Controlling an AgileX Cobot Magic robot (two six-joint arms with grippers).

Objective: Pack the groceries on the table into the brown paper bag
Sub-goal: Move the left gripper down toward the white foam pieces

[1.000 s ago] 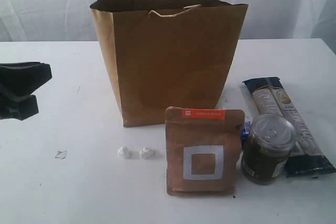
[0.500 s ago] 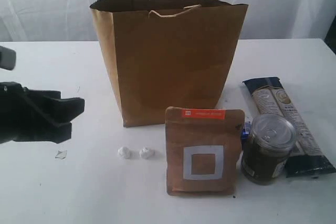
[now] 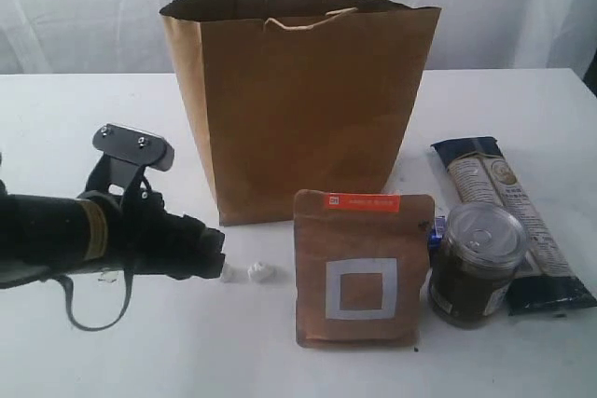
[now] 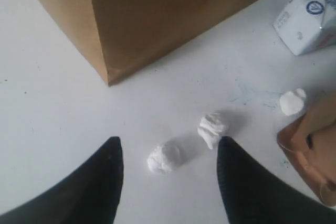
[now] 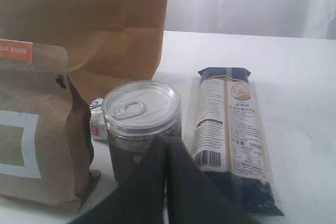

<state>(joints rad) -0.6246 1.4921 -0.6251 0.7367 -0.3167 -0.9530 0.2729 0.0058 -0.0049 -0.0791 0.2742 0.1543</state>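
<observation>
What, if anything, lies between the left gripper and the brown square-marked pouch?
Two small white crumpled lumps lie on the table, directly between the open left gripper and the brown square-marked pouch. Nothing taller visibly blocks the way.

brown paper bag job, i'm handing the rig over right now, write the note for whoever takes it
Left gripper: open, empty, low over two white crumpled lumps near a bottom corner of the brown paper bag.
Right gripper: shut, empty, just in front of the small dark jar.
The bag stands upright with its top open, at the back of the table.
Outside the bag: brown pouch standing in front of it, the jar to the pouch's right, long navy-tan packet lying flat beside the jar.
Done: nothing visibly packed; the bag's inside is hidden.
Left: pouch, jar and packet go in.
</observation>
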